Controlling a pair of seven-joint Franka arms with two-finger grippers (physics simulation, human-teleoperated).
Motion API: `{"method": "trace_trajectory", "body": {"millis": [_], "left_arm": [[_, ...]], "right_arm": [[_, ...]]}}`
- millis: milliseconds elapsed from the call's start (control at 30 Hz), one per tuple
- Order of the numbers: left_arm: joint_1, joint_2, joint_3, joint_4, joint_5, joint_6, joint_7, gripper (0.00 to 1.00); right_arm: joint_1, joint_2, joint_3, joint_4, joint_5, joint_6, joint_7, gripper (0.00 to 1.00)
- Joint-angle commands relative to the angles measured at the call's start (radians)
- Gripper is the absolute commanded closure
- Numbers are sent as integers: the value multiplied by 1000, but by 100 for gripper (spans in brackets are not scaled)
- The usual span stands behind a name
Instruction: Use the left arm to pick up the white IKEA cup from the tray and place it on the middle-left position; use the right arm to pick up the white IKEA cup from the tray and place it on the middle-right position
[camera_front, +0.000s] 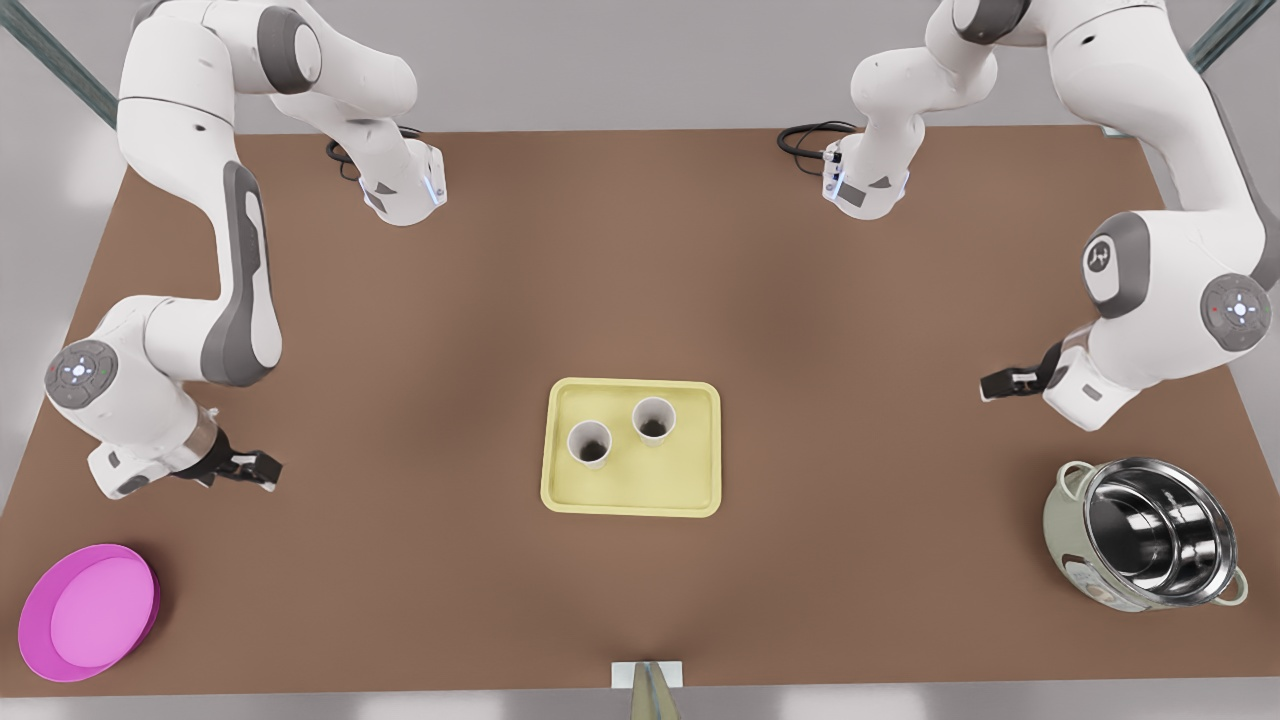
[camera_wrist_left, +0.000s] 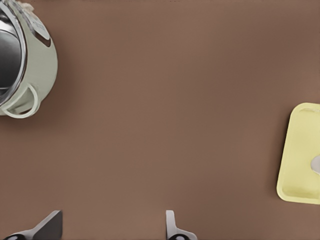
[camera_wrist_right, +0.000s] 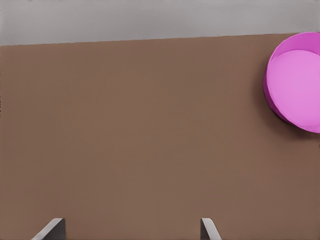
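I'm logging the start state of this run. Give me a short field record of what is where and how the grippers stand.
tray: yellow, centre of table
cups: two white, upright on tray, apart; one toward the front view's left, one toward its right
left gripper: at the front view's right, above bare table, open, empty
right gripper: at the front view's left, above bare table, open, empty
pot: metal, near corner at the front view's right
pink bowl: near corner at the front view's left
task progress: neither cup picked yet
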Motion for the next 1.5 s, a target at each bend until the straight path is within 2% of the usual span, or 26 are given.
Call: {"method": "trace_trajectory", "body": {"millis": [0, 100, 167, 200, 267, 300, 367, 400, 433, 467, 700, 833, 1033, 1467], "left_arm": [[-6, -6, -1, 2, 2, 76, 45, 0], [-80, -6, -6, 17, 13, 51, 43, 0], [-276, 3, -6, 16, 19, 54, -50, 0], [-409, 21, -6, 19, 63, 57, -246, 0], [-546, 69, -6, 30, 66, 68, -447, 0], [-581, 144, -8, 68, 60, 108, -516, 0], [-664, 218, -6, 66, 71, 158, -665, 0], [-683, 227, -6, 63, 95, 159, -668, 0], [-689, 239, -6, 65, 94, 183, -700, 0], [-689, 262, -6, 68, 92, 232, -727, 0], [-684, 409, 5, 73, 94, 534, -797, 0], [-684, 468, 15, 76, 95, 662, -791, 0], [-692, 468, 17, 66, 112, 663, -785, 0], [-692, 456, 15, -27, 141, 679, -756, 0]], "right_arm": [[2, -2, 0, 0, -3, 55, 26, 0], [5, -1, 3, 0, -3, 50, 26, 0], [70, 10, 7, 0, -29, 23, 20, 0], [109, 12, 6, 0, -75, 17, 20, 0], [119, 27, 21, 2, -76, 18, -6, 0], [131, 33, 36, 2, -63, 18, -107, 0], [148, 26, 187, 29, -64, 20, -52, 0], [148, 26, 231, 29, -64, 20, -31, 0], [149, 29, 285, 29, -64, 20, 12, 0], [174, 44, 296, 29, -64, 32, 21, 0], [247, 128, 320, 29, -66, 92, 63, 0], [301, 219, 320, 150, -75, 90, 94, 0], [303, 329, 317, 180, -76, 125, 83, 0], [353, 363, 317, 101, -110, 124, 98, 0]]}}
